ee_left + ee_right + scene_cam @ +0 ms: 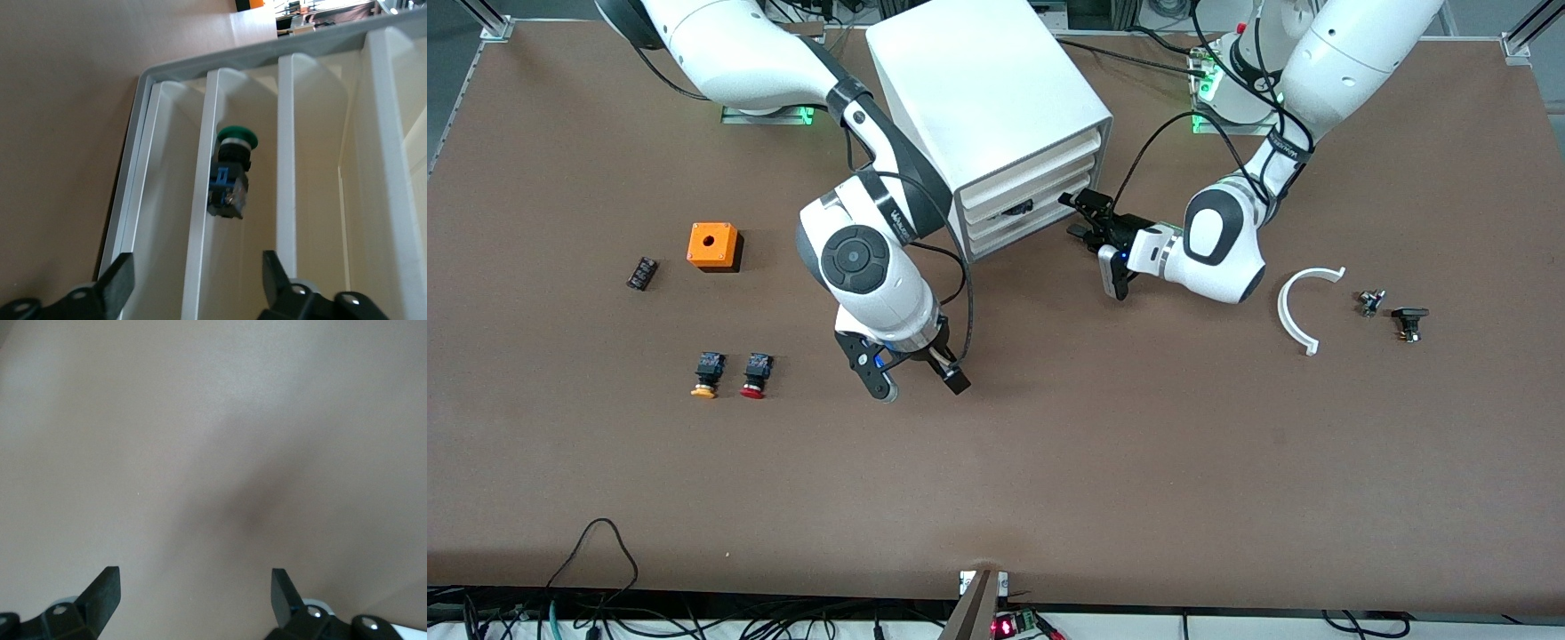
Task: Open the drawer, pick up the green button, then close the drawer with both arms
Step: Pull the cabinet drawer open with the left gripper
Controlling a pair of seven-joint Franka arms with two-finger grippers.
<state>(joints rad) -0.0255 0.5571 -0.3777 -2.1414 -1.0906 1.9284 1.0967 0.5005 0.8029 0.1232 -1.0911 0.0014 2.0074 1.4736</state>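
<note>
While both arms reach over the brown worktop [1049, 462], the white cabinet [987, 98] serves as landmark, standing midway along the edge where the arm bases are. Its stacked drawer fronts face the left arm's end of the worktop. The left end effector [1079, 216] is level with those fronts, its fingers [117, 280] spread wide, holding nothing, and framing the edges of the shelves. The green-capped button [230, 175] lies on its side inside the cabinet, in a compartment between two white drawer trays [197, 227]. The right end effector [918, 384] hangs over bare worktop nearer the front camera than the cabinet, fingers [100, 590] wide apart, empty. An orange box [712, 244] sits toward the right arm's end from the cabinet.
</note>
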